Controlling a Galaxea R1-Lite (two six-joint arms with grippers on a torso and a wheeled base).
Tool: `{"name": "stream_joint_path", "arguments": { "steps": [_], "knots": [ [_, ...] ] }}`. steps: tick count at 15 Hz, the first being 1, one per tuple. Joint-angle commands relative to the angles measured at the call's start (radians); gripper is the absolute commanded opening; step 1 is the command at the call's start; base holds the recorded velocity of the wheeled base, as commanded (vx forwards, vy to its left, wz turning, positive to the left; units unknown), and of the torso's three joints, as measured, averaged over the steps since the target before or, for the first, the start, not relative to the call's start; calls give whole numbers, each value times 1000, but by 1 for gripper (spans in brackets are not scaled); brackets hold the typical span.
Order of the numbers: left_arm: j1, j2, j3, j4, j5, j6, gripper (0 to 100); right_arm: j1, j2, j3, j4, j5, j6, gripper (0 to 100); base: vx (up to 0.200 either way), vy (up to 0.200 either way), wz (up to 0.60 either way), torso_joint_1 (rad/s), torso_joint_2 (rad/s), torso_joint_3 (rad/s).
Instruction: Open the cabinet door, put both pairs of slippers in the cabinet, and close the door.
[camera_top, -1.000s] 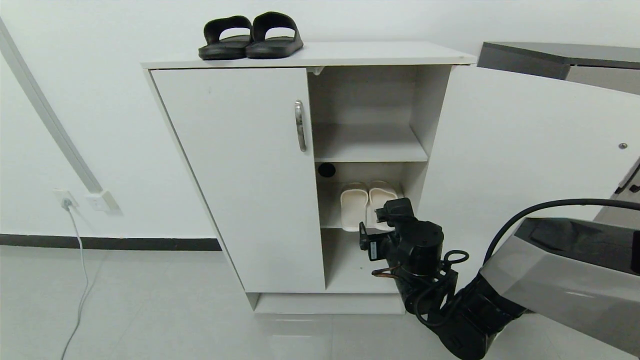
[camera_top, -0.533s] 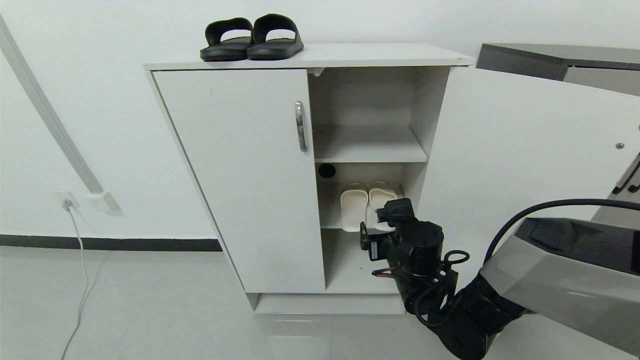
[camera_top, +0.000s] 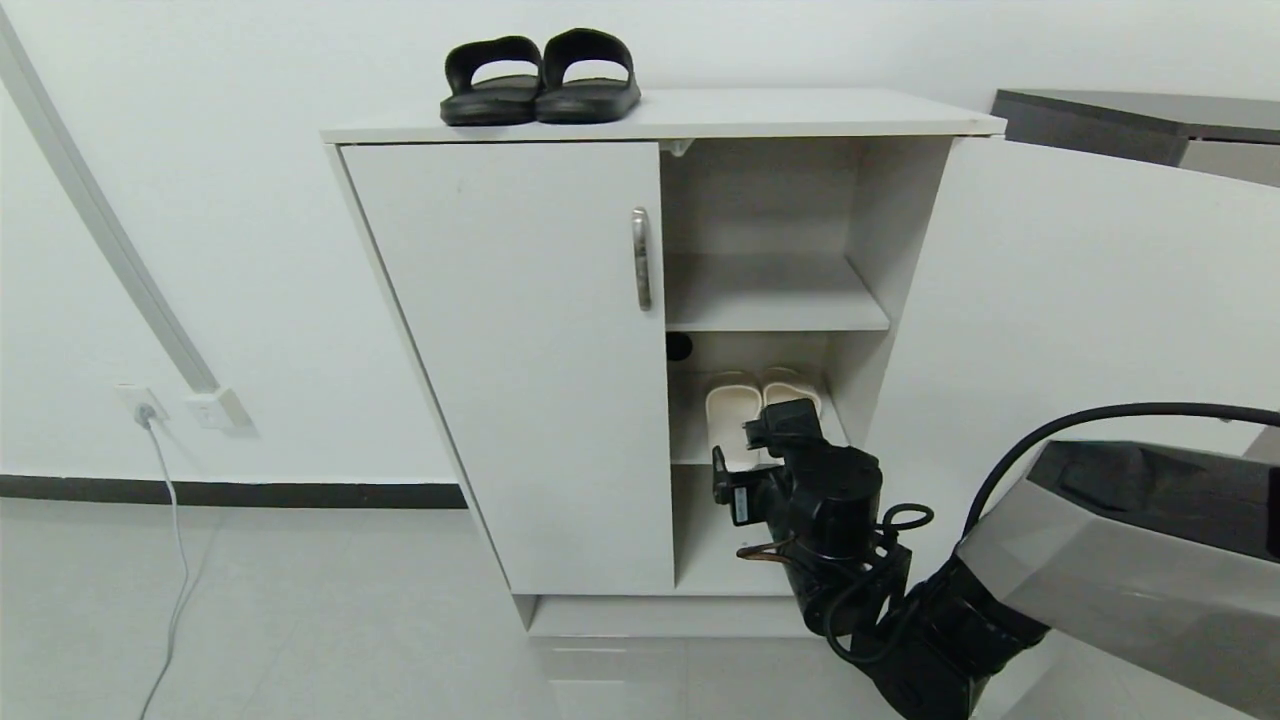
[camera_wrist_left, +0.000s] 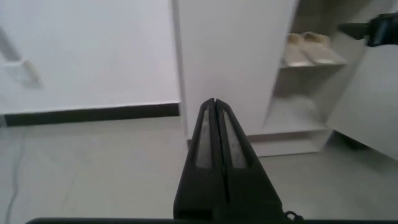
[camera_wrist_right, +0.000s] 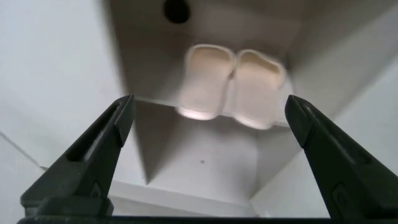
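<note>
A white cabinet (camera_top: 520, 350) stands against the wall, its left door shut and its right door (camera_top: 1080, 300) swung wide open. A pair of black slippers (camera_top: 540, 78) rests on the cabinet top at the left. A pair of white slippers (camera_top: 733, 415) (camera_wrist_right: 205, 87) (camera_wrist_left: 308, 48) lies side by side on the middle shelf inside. My right gripper (camera_top: 748, 450) (camera_wrist_right: 210, 102) hangs open just in front of that shelf, nothing between its fingers. My left gripper (camera_wrist_left: 213, 106) is shut and empty, low over the floor, facing the cabinet's closed door.
The upper shelf (camera_top: 775, 295) and bottom compartment (camera_top: 720, 560) are bare. A wall socket (camera_top: 140, 408) with a cable (camera_top: 170, 560) trailing to the floor is at the left, under a slanted conduit (camera_top: 100, 220). A grey-topped unit (camera_top: 1130, 115) stands behind the open door.
The camera has swung, so the cabinet sits farther right in the picture. My right gripper now sits farther left relative to the white slippers; it stays open.
</note>
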Motion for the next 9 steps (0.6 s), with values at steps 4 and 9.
{"name": "stream_joint_path", "arguments": {
  "steps": [4, 9],
  "knots": [
    [0, 2, 0, 0, 0, 0, 0, -1, 4, 0, 1, -1, -1, 100, 0, 200, 0, 4, 2, 5],
    [0, 0, 0, 0, 0, 2, 0, 13, -2, 18, 0, 1, -1, 100, 0, 200, 0, 3, 3, 0]
  ]
}}
